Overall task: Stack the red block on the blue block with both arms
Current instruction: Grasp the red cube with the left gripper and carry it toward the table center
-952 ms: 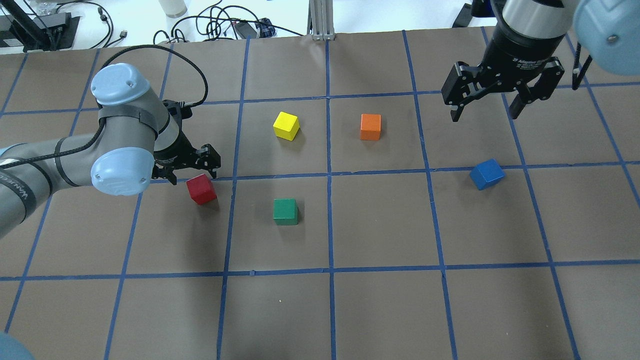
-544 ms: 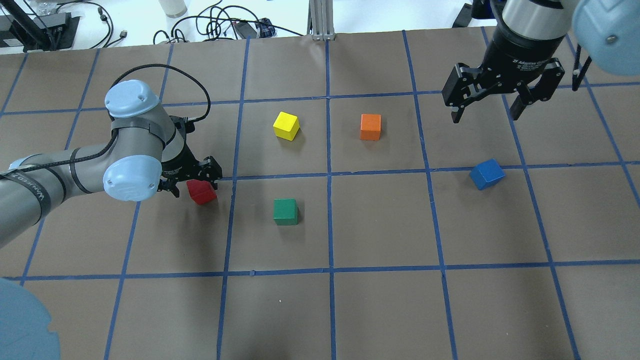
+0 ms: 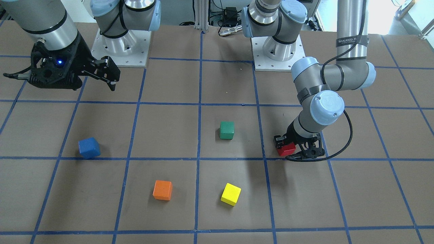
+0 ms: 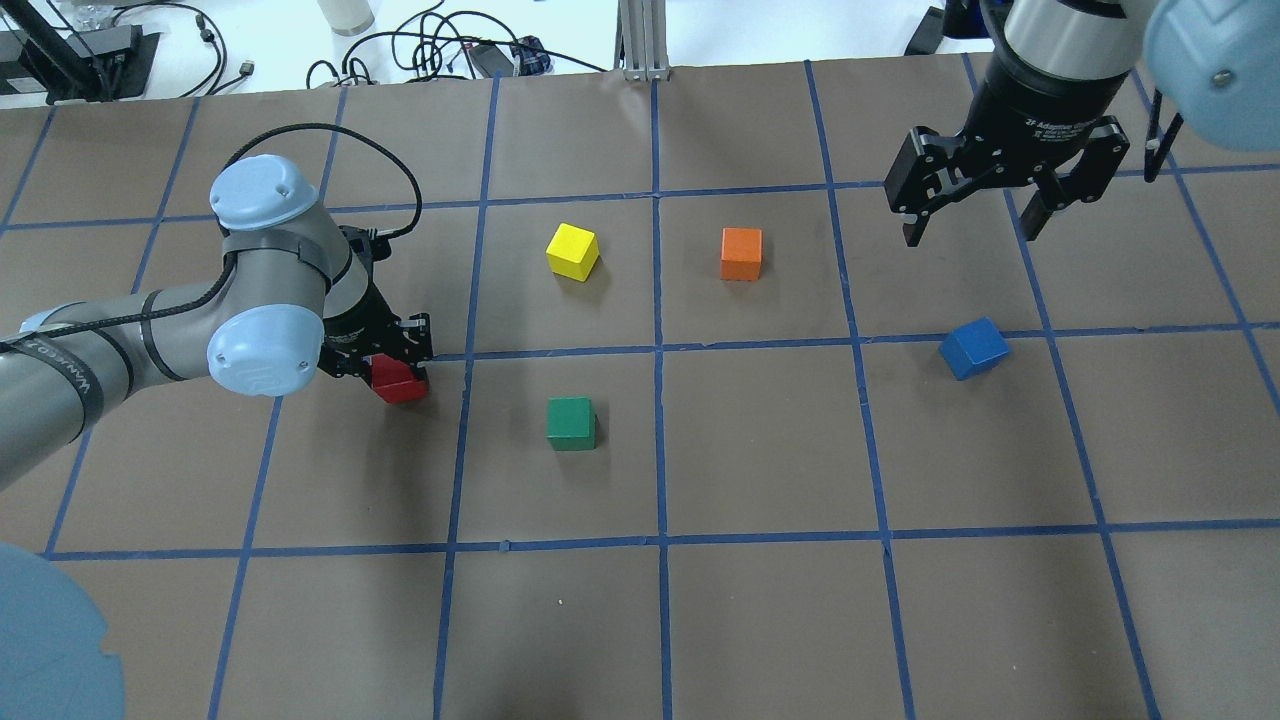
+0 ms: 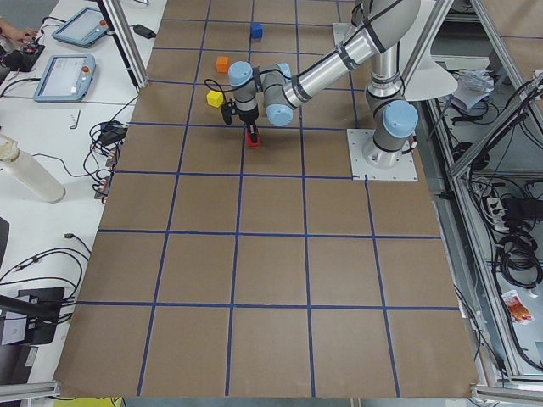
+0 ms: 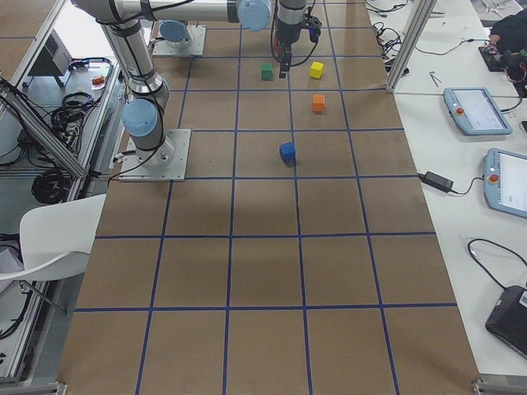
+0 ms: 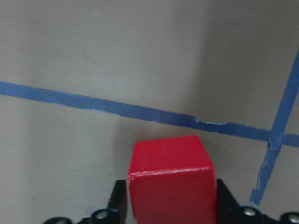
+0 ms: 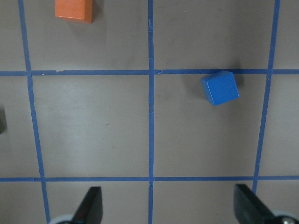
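Brown gridded table (image 4: 760, 620), left gripper (image 4: 385, 364) clamped on red block (image 4: 402, 386) toward the left edge; right gripper (image 4: 980, 215) spread wide, raised over the right side; blue block (image 4: 973, 348) alone toward the right edge

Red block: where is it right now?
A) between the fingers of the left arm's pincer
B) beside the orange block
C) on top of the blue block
A: the red block sits between the fingers of the left pincer; the blue block lies far off with nothing on it.
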You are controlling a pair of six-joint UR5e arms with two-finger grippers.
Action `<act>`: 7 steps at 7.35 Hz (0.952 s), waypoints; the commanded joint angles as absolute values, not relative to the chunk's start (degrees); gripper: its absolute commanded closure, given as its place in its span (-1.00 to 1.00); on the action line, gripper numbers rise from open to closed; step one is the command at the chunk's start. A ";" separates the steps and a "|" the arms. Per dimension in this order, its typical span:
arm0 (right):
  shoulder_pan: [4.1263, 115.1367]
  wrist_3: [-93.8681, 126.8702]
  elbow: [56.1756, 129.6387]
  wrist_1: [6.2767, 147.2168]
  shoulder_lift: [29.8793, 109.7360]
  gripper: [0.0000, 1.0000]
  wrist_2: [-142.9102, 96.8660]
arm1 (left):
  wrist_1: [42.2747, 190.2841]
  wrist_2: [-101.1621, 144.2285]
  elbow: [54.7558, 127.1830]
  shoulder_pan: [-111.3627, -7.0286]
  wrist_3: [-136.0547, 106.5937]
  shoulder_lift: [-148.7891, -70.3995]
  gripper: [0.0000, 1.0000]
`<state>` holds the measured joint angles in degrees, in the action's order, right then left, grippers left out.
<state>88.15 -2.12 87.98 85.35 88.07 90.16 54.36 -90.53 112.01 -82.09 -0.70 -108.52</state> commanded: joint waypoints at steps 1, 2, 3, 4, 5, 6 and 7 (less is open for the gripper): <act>88.15 -2.11 87.98 85.34 88.07 -1.00 90.00 | 60.16 -90.27 104.63 -85.05 1.76 -108.72 0.42; 88.15 -2.11 87.98 85.43 87.98 -1.00 89.91 | 62.12 -90.18 100.76 -90.39 1.67 -109.07 0.47; 88.15 -2.20 87.98 85.43 87.98 -1.00 89.91 | 61.88 -89.57 98.03 -95.75 0.97 -109.33 0.48; 88.15 -2.11 87.98 85.43 88.07 -1.00 89.83 | 62.05 -86.34 94.87 -98.32 -3.47 -110.47 0.48; 88.15 -2.11 87.98 85.43 87.98 -1.00 89.82 | 62.05 -83.87 92.22 -102.35 -9.00 -112.31 0.51; 88.15 -2.11 87.98 85.43 87.98 -1.00 89.74 | 61.27 -84.46 91.41 -108.48 -14.45 -114.06 0.52; 88.15 -2.11 87.98 85.34 87.98 -1.00 89.82 | 59.95 -84.64 90.97 -111.85 -17.11 -115.39 0.52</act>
<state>88.16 -2.11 87.98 85.41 88.00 89.79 61.25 -84.77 92.15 -106.33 -12.21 -113.44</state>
